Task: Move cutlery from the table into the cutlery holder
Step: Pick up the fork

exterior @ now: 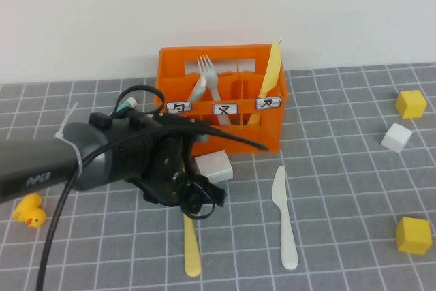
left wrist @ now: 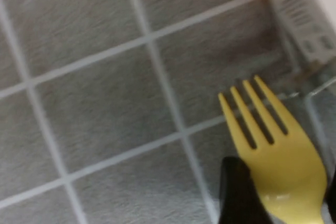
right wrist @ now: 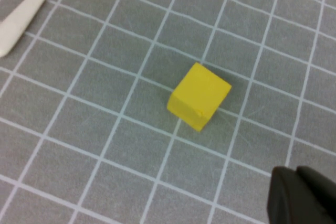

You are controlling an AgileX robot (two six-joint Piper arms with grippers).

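Note:
The orange crate [exterior: 221, 131] stands at the back middle of the table. The pale yellow fork [exterior: 192, 253] lies in front of it, handle pointing to the front edge. My left gripper [exterior: 193, 199] is down over the fork's head. In the left wrist view the fork [left wrist: 278, 150] sits between the dark fingers [left wrist: 239, 192] of my left gripper [left wrist: 281, 182], which are closing on its sides. The white knife [exterior: 285, 219] lies on the table to the right of the fork. My right gripper [right wrist: 295, 174] is out of the high view, shut and empty above the table.
A grey-white fork [exterior: 209, 76] and a long yellow knife [exterior: 270, 73] stand in the crate. A white block [exterior: 213, 166] lies beside my left gripper. Yellow cubes [exterior: 411, 103] [exterior: 413, 235], a white cube [exterior: 396, 137] and a yellow duck [exterior: 30, 210] lie around.

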